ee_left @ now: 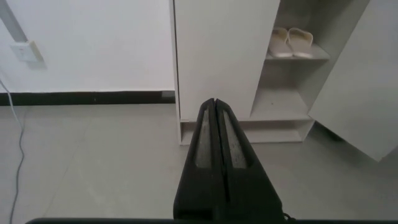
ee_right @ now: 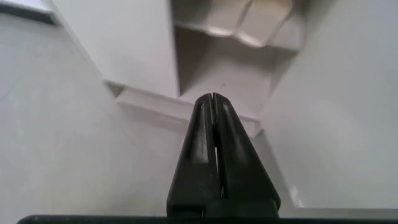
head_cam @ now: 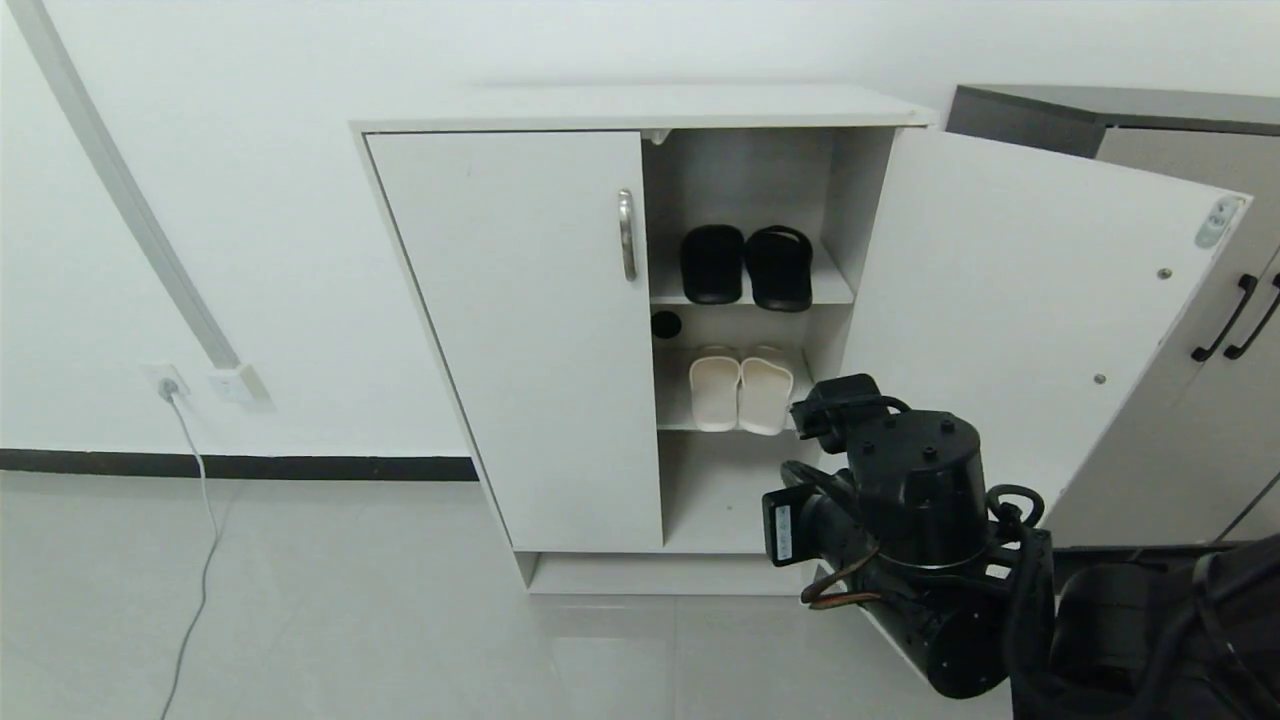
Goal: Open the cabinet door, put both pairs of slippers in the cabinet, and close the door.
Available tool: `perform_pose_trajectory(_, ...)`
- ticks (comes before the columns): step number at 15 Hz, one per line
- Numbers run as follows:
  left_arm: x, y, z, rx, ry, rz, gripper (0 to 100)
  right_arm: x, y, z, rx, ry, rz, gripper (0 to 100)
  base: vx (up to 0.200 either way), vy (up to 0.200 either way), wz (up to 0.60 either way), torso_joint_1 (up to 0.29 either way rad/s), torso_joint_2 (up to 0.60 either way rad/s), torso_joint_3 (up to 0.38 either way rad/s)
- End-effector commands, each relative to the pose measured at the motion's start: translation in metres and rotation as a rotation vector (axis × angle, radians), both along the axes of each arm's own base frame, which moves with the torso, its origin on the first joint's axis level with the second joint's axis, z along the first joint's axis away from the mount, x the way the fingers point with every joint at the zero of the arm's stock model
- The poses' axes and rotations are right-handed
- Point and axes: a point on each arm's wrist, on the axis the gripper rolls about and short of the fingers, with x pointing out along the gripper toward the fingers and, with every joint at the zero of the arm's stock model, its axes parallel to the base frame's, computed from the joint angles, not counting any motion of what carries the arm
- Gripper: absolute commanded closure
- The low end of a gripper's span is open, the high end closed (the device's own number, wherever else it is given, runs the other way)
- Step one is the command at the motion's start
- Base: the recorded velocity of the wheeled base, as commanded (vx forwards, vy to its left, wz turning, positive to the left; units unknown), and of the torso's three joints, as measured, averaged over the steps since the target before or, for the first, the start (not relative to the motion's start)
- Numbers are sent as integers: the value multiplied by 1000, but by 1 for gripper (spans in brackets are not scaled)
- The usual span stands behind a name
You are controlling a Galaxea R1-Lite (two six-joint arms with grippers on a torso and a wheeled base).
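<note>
The white cabinet (head_cam: 510, 330) stands against the wall with its right door (head_cam: 1010, 300) swung open and its left door shut. A black pair of slippers (head_cam: 745, 265) sits on the upper shelf, and a white pair (head_cam: 740, 390) on the middle shelf, the white slippers (ee_left: 291, 41) also seen from the left wrist. My right gripper (ee_right: 213, 102) is shut and empty, low in front of the cabinet's bottom compartment beside the open door. My left gripper (ee_left: 213, 107) is shut and empty, back from the cabinet over the floor.
A grey cabinet (head_cam: 1200, 330) with black handles stands behind the open door on the right. A wall socket (head_cam: 168, 383) with a cable running down to the floor is at the left. Tiled floor lies open in front and to the left.
</note>
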Motion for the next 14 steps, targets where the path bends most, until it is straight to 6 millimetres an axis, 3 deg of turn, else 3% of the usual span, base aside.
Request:
perform_pose_trajectory(1, 0, 0, 0, 0, 0, 1, 100, -1, 1, 1, 3, -3, 4, 100, 0, 0, 0, 51, -583, -378)
perform_pose_trajectory(14, 0, 0, 0, 3, 0, -1, 100, -5, -1, -1, -12, 2, 11, 100, 0, 0, 0, 121, -475, -340)
